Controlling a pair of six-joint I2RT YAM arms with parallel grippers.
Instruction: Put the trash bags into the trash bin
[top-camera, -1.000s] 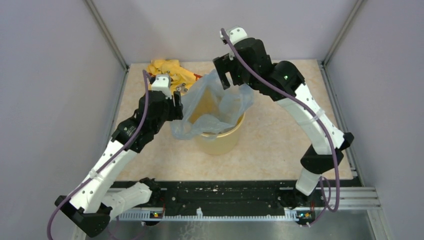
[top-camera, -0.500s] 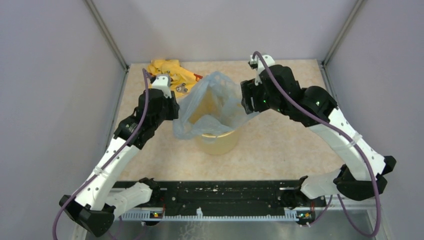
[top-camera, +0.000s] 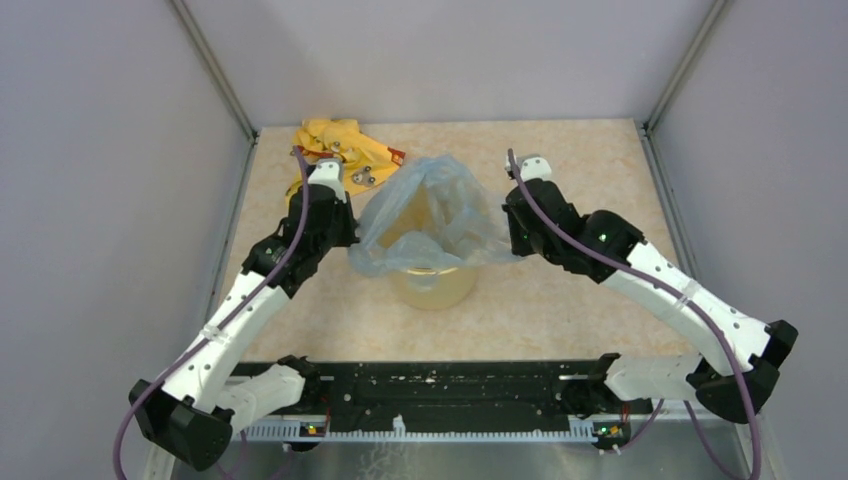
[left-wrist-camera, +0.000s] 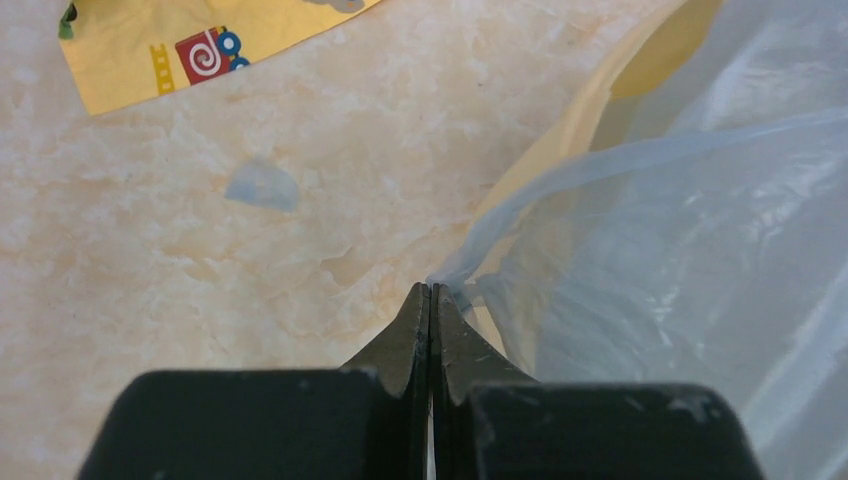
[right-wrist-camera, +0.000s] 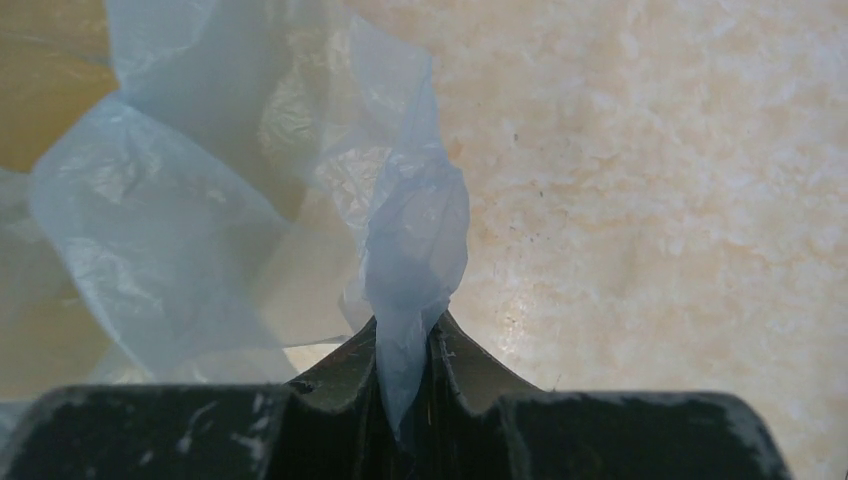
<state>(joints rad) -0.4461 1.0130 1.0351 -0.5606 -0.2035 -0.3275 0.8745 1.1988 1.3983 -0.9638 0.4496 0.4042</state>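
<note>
The trash bag (top-camera: 430, 210) is a thin pale blue film, standing open and spread over the mouth of the pale yellow trash bin (top-camera: 438, 288). At the bag's left edge, my left gripper (top-camera: 350, 238) is shut. In the left wrist view its tips (left-wrist-camera: 431, 288) meet on the bag's taut rim (left-wrist-camera: 680, 250), just outside the bin's rim (left-wrist-camera: 575, 110). On the bag's right side is my right gripper (top-camera: 510, 235). In the right wrist view its jaws (right-wrist-camera: 405, 325) pinch a bunched fold of the bag (right-wrist-camera: 405, 230), with the bin (right-wrist-camera: 45, 105) to the left.
A yellow cloth (top-camera: 340, 142) with red and grey marks lies at the back left, also seen in the left wrist view (left-wrist-camera: 200, 50). A small blue scrap (left-wrist-camera: 262, 187) lies on the marbled tabletop. Grey walls close in the left, right and back.
Both grippers have closed on the bag. The right arm swung down from behind the bin to the bag's right side, and the bag's mouth now spreads wider between the two grippers.
</note>
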